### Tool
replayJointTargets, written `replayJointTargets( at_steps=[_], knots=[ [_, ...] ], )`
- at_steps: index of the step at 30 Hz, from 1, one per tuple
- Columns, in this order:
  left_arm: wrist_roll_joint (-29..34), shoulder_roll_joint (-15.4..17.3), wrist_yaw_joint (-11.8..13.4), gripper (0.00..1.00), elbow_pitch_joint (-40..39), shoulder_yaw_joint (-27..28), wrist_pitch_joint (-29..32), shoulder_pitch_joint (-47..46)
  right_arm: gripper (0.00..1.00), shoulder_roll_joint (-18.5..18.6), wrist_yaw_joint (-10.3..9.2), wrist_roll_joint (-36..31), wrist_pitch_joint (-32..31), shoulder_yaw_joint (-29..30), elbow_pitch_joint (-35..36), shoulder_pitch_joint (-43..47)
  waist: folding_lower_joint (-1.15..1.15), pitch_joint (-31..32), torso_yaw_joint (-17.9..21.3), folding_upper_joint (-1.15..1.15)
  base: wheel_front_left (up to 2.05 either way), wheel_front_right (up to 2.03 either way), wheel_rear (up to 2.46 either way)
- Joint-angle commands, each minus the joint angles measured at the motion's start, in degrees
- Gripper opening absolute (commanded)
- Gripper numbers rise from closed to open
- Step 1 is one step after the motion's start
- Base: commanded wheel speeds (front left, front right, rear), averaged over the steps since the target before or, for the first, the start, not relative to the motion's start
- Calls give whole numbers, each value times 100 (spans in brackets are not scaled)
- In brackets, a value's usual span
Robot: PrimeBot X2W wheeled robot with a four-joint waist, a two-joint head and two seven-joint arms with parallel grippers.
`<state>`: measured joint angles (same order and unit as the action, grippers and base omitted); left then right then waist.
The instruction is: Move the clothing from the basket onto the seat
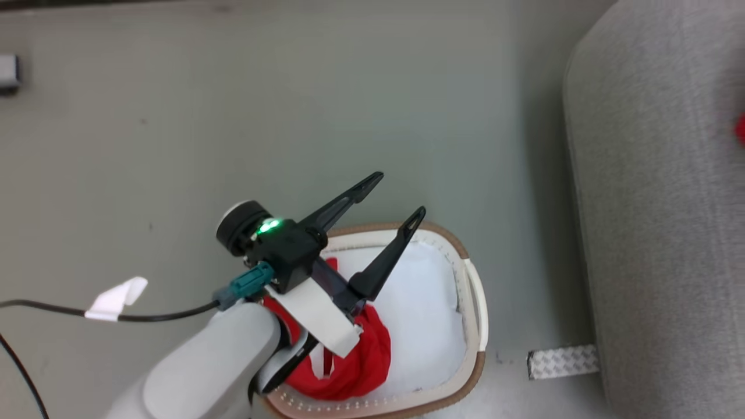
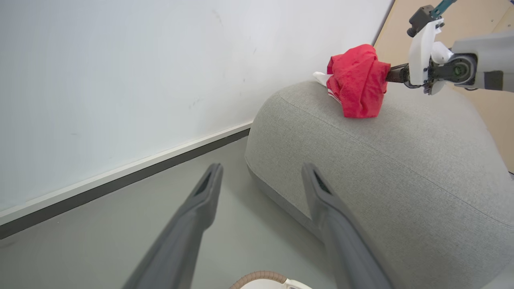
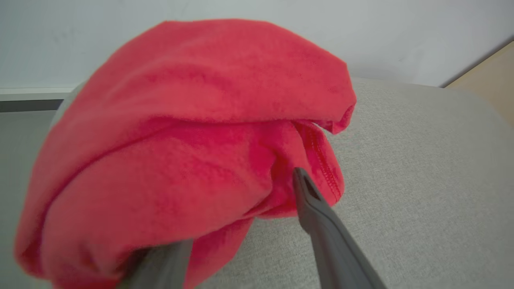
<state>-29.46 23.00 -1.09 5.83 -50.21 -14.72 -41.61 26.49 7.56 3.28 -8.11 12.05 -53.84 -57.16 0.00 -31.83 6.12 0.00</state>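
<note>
A red clothing piece (image 1: 361,355) lies bunched in the white basket (image 1: 474,326) with the brown rim, low in the head view. My left gripper (image 1: 399,193) hangs open above the basket's far rim, holding nothing. The grey seat (image 1: 657,203) stands to the right. In the left wrist view a second red clothing piece (image 2: 357,82) rests on the seat (image 2: 381,160), with my right gripper (image 2: 391,73) against it. In the right wrist view that clothing (image 3: 192,140) drapes over the right gripper (image 3: 237,208), whose fingers (image 3: 317,208) stand apart; the other finger is partly covered.
A black cable with a white tag (image 1: 116,299) trails across the grey floor at the left. A patterned metal strip (image 1: 561,361) lies on the floor between basket and seat. A white wall with a dark baseboard (image 2: 120,176) runs behind the seat.
</note>
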Motion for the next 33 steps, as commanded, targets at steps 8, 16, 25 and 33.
replayJointTargets(
  at_steps=[8, 16, 25, 33],
  knots=[
    [-245, 21, 215, 100, 169, 272, -46, 788, 100, 241, -14, 590, -202, -815, 356, 665, 0, 1559, 108, 0, 0, 0, 0],
    [-421, 206, 523, 100, -74, 999, -47, 1673, 100, 422, -14, 1756, -145, -1453, 1920, 1545, 0, 2585, -189, 0, 0, 0, 0],
    [-604, 442, 1123, 100, -288, 1981, -48, 2731, 100, -212, -14, 2314, 406, -1395, 3929, 3003, 0, 3280, -557, 0, 0, 0, 0],
    [-484, 258, 1475, 100, -447, 2917, -45, 3704, 100, -1373, -14, 2103, 1175, -1448, 5101, 4799, 0, 3410, -711, 0, 0, 0, 0]
  ],
)
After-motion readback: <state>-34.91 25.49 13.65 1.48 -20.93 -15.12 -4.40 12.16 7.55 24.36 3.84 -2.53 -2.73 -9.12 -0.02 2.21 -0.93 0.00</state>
